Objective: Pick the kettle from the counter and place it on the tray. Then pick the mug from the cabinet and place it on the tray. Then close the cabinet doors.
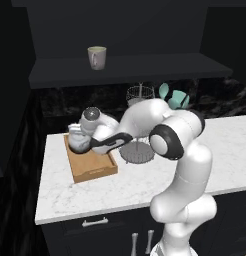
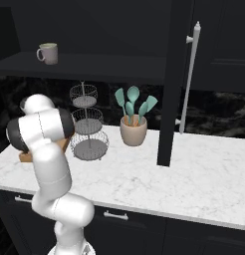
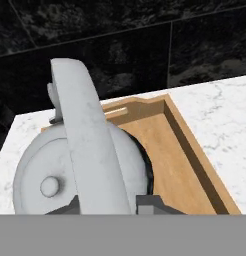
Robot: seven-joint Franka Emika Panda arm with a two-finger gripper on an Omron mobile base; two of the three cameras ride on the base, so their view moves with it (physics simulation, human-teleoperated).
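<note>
Kettle [image 3: 80, 175] sits in the tray [image 3: 185, 165] on the counter [image 1: 145, 180]. You can see the claw [image 1: 81, 142] at its handle, but you cannot tell if it grips. Mug [image 1: 97, 57] stands on the cabinet [image 1: 130, 67] shelf

We see the white arm [image 1: 180, 165] rising from its base, elbow bent high, forearm reaching left and down, its gripper [image 1: 81, 142] pointing downward with jaws set narrowly apart; whether they clamp anything we cannot tell.
</note>
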